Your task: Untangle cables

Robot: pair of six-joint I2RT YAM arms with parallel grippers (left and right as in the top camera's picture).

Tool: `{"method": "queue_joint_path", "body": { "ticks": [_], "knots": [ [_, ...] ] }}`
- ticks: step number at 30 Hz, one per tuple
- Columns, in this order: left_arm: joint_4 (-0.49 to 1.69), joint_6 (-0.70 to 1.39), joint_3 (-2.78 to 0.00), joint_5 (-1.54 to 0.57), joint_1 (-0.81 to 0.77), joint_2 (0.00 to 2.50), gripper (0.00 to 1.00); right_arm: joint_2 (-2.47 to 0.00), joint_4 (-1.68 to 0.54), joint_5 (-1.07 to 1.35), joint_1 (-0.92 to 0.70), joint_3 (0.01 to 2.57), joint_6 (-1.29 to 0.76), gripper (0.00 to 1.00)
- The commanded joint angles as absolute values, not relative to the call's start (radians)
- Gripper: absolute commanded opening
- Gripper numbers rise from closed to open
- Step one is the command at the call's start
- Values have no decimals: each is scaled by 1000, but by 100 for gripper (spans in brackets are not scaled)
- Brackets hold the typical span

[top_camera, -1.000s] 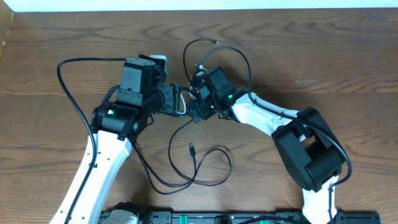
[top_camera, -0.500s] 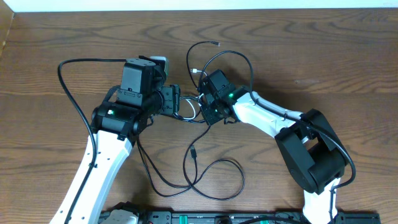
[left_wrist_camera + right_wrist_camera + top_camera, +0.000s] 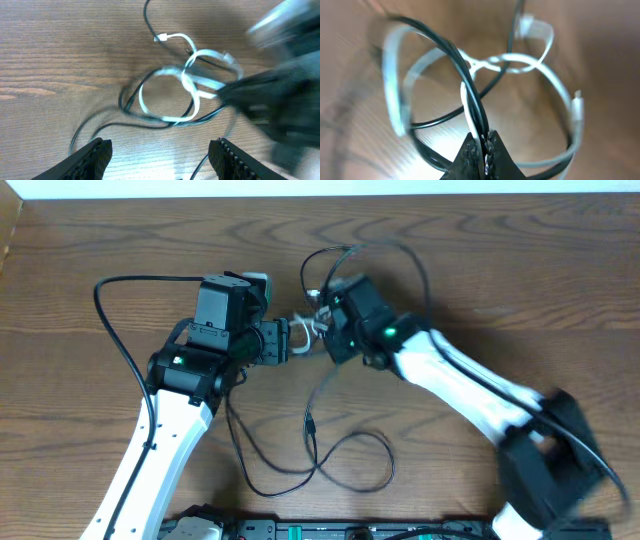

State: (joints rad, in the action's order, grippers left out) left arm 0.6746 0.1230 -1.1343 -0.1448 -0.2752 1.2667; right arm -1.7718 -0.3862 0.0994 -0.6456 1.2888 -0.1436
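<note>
Table: brown wood (image 3: 100,240), with the arms and cords on it.
Cables: thin black and white cords (image 3: 170,119), all tangled. From above they sit in the middle of the frame, between the two arms.
Long way of the tangle: from above it runs up and down. Thin loops sit near the top middle. A big loose loop lies at the bottom middle.
White cable: a curly cord (image 3: 560,92), twisted around itself once. From above, its knotted part lies left to right between the two grippers.
White tip: in the left wrist view a small plug (image 3: 161,38) sits in the upper middle and points left.
Black cable: a dark cord (image 3: 465,80) that comes from the upper left of the right wrist view and slants down to the bottom middle. It crosses over the white loop.
Black plug: from above, a small dark end (image 3: 309,423) lies below the grippers, with its cord trailing down.
Right gripper: its jaws (image 3: 482,136) are pressed together at the bottom middle. They pinch the black cable and the white cable side by side.
Right arm: white and black (image 3: 470,385), very blurry, reaching in from the lower right.
Left gripper: its jaws (image 3: 161,146) are spread wide and are not closed on any cord. The white loop lies just in front of them.
Left arm: white and black (image 3: 165,430), coming in from the lower left.
</note>
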Motion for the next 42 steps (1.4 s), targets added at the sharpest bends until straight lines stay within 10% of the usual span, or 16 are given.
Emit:
{"method": "queue_joint_path", "body": {
  "ticks": [1,20,29,34,42],
  "knots": [
    [681,106,-1145,-150,-272,1253,68,-1613,-376,-20,-646,1309,-115,1],
    [689,106,-1145,-150,-272,1253,68,-1476,-419,-9,-638,1309,-119,6],
    [688,106,-1145,-150,-272,1253,68,-1476,-380,455,-665,1309,-88,7],
    [697,106,-1145,-150,-272,1253,68,-1476,-402,162,-675,1309,-73,1],
    [698,76,-1145,-144,-272,1253,68,-1537,-562,-343,-669,1306,-187,52]
  ]
}}
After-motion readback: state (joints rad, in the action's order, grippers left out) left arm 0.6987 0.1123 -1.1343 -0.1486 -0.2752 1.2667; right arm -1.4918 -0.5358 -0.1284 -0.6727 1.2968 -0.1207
